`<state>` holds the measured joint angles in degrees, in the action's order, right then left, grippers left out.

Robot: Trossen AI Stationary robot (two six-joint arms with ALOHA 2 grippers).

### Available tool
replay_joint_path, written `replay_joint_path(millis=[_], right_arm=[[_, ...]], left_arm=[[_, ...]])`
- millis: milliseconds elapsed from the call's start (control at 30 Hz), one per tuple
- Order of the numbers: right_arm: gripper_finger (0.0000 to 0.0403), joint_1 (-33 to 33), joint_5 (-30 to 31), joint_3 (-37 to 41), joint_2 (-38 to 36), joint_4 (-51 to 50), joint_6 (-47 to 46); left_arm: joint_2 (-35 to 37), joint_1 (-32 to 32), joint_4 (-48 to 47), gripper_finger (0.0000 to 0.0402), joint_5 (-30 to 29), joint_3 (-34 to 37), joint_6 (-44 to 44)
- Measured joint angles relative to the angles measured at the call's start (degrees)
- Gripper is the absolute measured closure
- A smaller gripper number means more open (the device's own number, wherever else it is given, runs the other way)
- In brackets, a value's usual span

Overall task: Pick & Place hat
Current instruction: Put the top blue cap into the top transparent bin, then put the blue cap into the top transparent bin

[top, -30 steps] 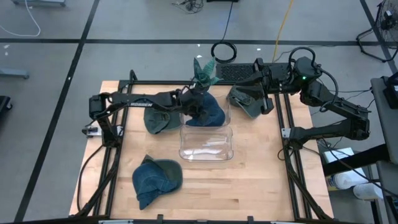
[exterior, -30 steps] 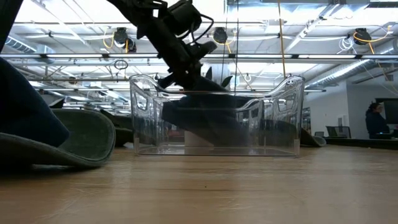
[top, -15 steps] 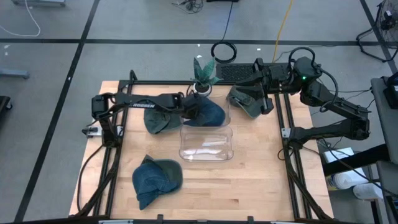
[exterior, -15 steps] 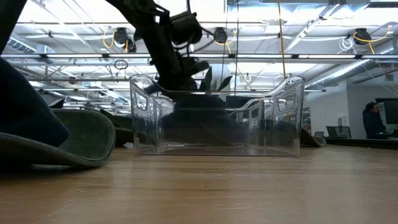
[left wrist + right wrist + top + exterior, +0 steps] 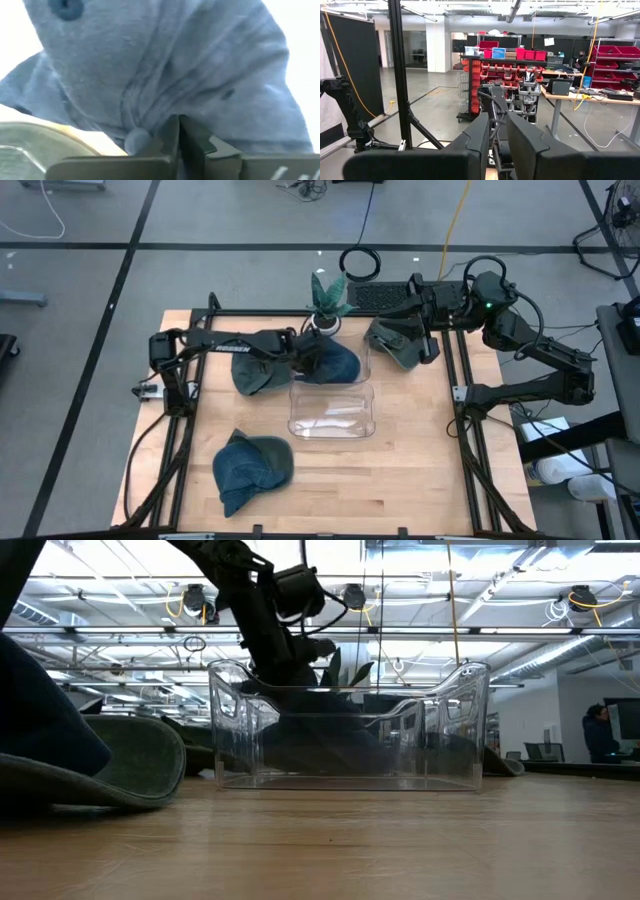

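A blue hat lies crumpled in the far one of two clear containers. My left gripper slants down onto the hat's left side and is shut on its cloth; in the left wrist view the hat fills the picture. In the low view the left gripper stands behind the near container's left corner. My right gripper waits raised over the table's far right corner, its fingers a narrow gap apart with nothing between them. My left gripper pinches a gathered fold of the blue hat's cloth between its two fingers, which meet on it. The fingers come slanting down from the table's left. The hat's body rests in the far container beyond them, its cloth drawn into creases toward the fingers.
A dark teal hat lies under the left arm. Another blue hat lies near the front left. A green hat lies at the far right, below the right arm. A small plant stands at the far edge.
My left gripper has tipped further down and sunk toward the table, moving a little to the left and nearer. The blue hat, which hung bunched below the fingers, has come down and spread inside the far clear container. The gripper has stayed shut on it.
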<state>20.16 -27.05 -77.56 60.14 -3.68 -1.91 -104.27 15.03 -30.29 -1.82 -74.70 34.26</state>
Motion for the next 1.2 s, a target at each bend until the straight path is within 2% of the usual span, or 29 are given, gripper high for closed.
replay_joint_path(millis=[300, 567, 667, 800, 1000, 1200], right_arm=[[0.0344, 0.0, 0.4, 0.0, 0.0, 0.0, -0.3], [0.0344, 0.0, 0.5, 0.0, 0.0, -0.2, -0.4], [0.0344, 0.0, 2.4, 0.0, 0.0, -1.5, -0.4], [0.0344, 0.0, 3.3, 0.0, 0.0, -3.0, -0.4], [0.0344, 0.0, 3.0, 0.0, 0.0, -3.5, -0.4], [0.0344, 0.0, 3.0, 0.0, 0.0, -3.5, -0.4]], left_arm=[[6.6, 0.0, 2.1, 0.0309, -1.2, 0.0, -7.7], [13.4, 1.2, 3.3, 0.0198, -1.4, -0.1, -12.8], [15.9, 1.6, 3.2, 0.0155, -0.8, -0.1, -13.6], [19.9, 1.6, 2.5, 0.0113, 0.5, -0.1, -16.3], [26.6, 1.4, 0.1, 0.0081, 4.5, -0.1, -16.8], [32.9, 0.8, -7.8, 0.0074, 8.3, -0.1, -15.7]])
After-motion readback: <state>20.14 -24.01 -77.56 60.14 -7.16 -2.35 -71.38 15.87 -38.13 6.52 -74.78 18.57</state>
